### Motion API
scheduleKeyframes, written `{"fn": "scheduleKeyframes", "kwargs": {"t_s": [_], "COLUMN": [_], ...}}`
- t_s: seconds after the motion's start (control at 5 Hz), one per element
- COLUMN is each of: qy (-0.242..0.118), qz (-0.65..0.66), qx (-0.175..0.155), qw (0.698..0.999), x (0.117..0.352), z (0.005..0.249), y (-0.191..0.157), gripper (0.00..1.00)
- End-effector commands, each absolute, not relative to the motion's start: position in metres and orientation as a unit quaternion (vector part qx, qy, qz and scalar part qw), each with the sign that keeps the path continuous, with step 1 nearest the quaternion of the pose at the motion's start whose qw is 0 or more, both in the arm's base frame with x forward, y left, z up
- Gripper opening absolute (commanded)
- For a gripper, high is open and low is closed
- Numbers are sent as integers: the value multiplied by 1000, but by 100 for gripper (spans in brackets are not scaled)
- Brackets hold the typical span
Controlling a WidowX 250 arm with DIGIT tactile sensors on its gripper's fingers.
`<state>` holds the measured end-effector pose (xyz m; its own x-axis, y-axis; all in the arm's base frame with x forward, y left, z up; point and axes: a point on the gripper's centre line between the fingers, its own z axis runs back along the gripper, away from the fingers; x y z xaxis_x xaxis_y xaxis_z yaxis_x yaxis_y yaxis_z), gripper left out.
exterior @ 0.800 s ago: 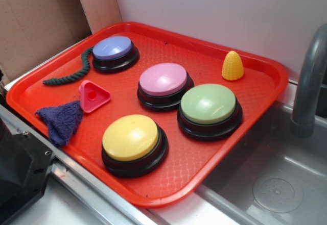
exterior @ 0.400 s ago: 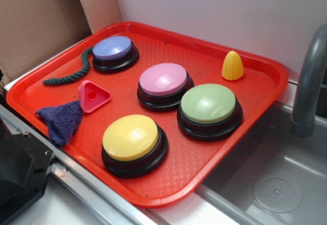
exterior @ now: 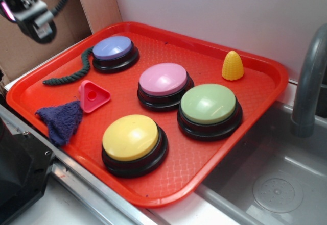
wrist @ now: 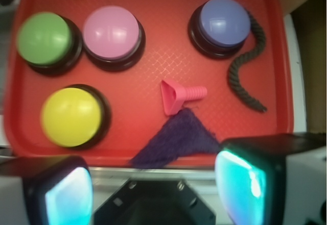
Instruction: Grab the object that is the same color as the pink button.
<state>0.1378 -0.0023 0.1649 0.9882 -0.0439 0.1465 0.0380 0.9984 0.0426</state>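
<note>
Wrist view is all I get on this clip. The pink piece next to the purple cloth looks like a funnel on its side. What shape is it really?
Observer: In the exterior view the pink toy screw lies on its side. Its head is a rounded triangle with a round hole in its outer face, on a ribbed shaft.
Operator: Where is the pincer relative to it?
Observer: The pincer hangs high over the left corner of the red tray, well away from the screw and touching nothing.
Operator: What lies past the tray on the green button's side?
Observer: A metal sink with a grey faucet standing beside the tray.
</note>
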Motion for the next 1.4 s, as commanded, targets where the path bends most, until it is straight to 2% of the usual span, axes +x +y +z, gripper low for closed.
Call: {"fn": "scheduleKeyframes", "kwargs": {"t_s": [0.0,0.4,0.8,1.0,1.2], "qy": [-122,-115,-117,-111,-99], "qz": [-80,-76,-84,-66,-78], "qx": [34,49,47,64,72], "qw": [989,989,988,990,989], "x": [170,184,193,191,191], "z": [118,72,46,42,42], "y": [18,26,31,31,31], "gripper": [100,100,100,71,0]}}
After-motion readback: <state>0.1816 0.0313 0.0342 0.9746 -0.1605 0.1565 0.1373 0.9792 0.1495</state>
